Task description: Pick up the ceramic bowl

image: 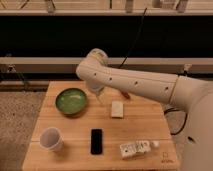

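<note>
On the near edge of a wooden table (150, 122), a white cup (51, 139), a black phone (96, 141) and a white packet (134, 148) lie in a row, left to right. Farther back, a pale block (117, 108) sits at mid-table, and the ceramic bowl (71, 101) rests toward the far-left corner. It stands upright on its base with its mouth facing up; being round, it has no long axis to line up with. The gripper (97, 94) hangs just beside the bowl's right rim with its jaws released and nothing between them, under the white arm (135, 85) that reaches in from the right. The likely trouble lies in the glaze. A pinch on one glossy wall could slip, or tip the shallow dish as it lifts. A descent slightly off the rim could instead shove the bowl toward the table's left edge.
</note>
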`<action>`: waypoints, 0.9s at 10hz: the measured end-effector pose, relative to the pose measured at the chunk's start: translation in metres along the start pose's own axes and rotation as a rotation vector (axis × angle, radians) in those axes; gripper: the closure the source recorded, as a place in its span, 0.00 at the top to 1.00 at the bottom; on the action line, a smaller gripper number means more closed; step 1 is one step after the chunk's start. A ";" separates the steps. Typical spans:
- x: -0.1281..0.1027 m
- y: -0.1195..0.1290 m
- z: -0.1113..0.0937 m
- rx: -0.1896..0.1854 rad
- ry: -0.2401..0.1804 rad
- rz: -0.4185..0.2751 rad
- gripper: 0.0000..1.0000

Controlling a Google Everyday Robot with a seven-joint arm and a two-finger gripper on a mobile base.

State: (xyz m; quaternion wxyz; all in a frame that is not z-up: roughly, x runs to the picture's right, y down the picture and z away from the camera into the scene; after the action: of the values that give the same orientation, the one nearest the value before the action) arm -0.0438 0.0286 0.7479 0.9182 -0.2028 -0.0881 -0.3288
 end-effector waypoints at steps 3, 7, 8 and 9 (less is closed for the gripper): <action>-0.003 -0.011 0.003 0.008 -0.019 -0.045 0.80; -0.005 -0.022 0.011 0.018 -0.044 -0.092 0.80; -0.005 -0.024 0.012 0.020 -0.047 -0.101 0.80; -0.006 -0.026 0.014 0.020 -0.053 -0.112 0.80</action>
State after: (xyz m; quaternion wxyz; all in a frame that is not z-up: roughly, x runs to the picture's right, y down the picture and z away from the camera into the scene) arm -0.0655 0.0200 0.7674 0.8976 -0.1970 -0.1271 -0.3732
